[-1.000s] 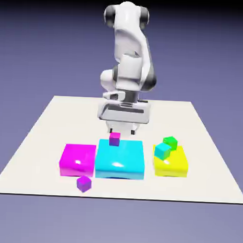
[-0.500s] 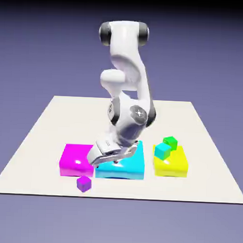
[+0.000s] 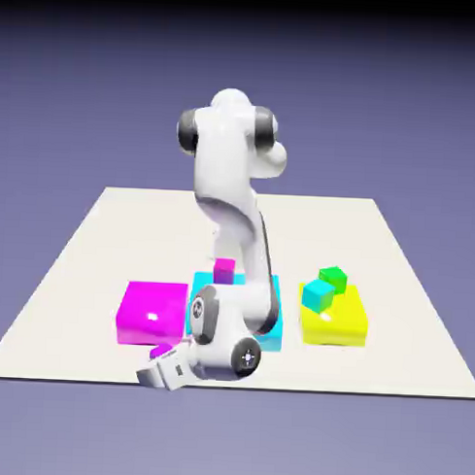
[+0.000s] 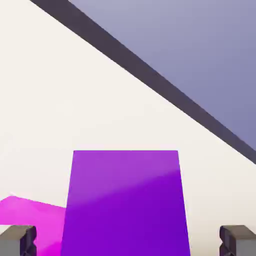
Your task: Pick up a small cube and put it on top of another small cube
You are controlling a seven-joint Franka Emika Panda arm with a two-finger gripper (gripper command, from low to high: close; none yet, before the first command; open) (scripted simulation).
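- The fingers [image 4: 17, 240] stand apart, with the purple cube [image 4: 125, 200] between them and a bare gap on each side, so they are not clamped on it
- In the exterior view the fingers [image 3: 156, 374] are low at the near edge of the desk [image 3: 84, 274], and only a sliver of the purple cube [image 3: 162, 351] shows just behind the hand
- The purple cube sits on the desk, just near of the magenta block [image 3: 149, 310]
- The white arm [image 3: 233, 212] bends down and forward over the cyan block [image 3: 208, 282], hiding much of it
- A small magenta cube [image 3: 224, 270] rests on the far part of the cyan block
- The cyan block lies just beside the magenta block, on the exterior view's right of it
- Farther to that right is a yellow block [image 3: 340, 324], carrying a teal cube [image 3: 318, 295] and a green cube [image 3: 333, 279] close together
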